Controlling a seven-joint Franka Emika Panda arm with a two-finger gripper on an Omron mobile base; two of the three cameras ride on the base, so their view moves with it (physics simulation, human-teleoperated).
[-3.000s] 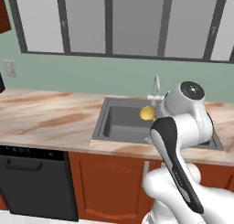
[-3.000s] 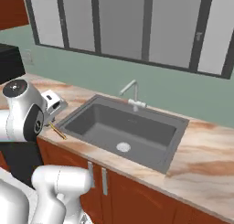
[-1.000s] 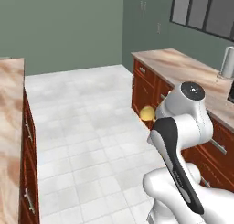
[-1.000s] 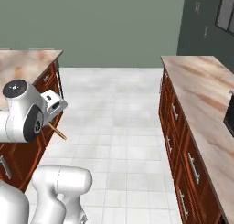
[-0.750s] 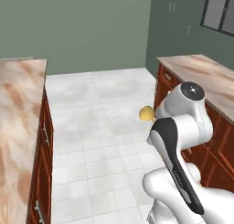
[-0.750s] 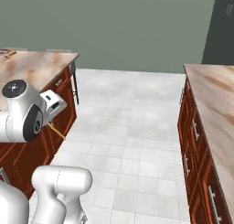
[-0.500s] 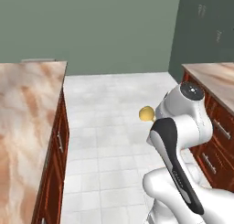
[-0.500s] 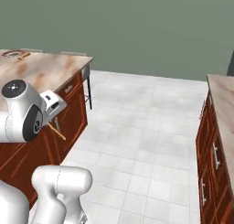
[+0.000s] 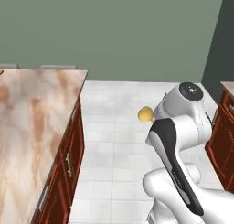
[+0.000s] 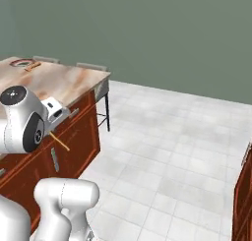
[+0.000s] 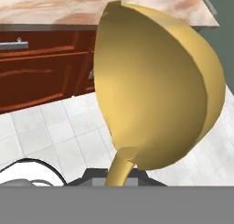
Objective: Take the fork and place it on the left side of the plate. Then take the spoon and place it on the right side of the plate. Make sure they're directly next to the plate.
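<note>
Kitchen: marble counter (image 9: pixel 32 122), wood cabinets (image 9: pixel 68 159)

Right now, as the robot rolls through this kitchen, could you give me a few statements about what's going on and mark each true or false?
1. The gripper is shut on the yellow round-bowled spoon. True.
2. The spoon lies on the marble-topped counter. False: it is carried above the white tiled floor.
3. The red-rimmed round plate sits at the counter's far end. True.
4. The slim orange fork is in the gripper. False: it lies beside the plate.
</note>
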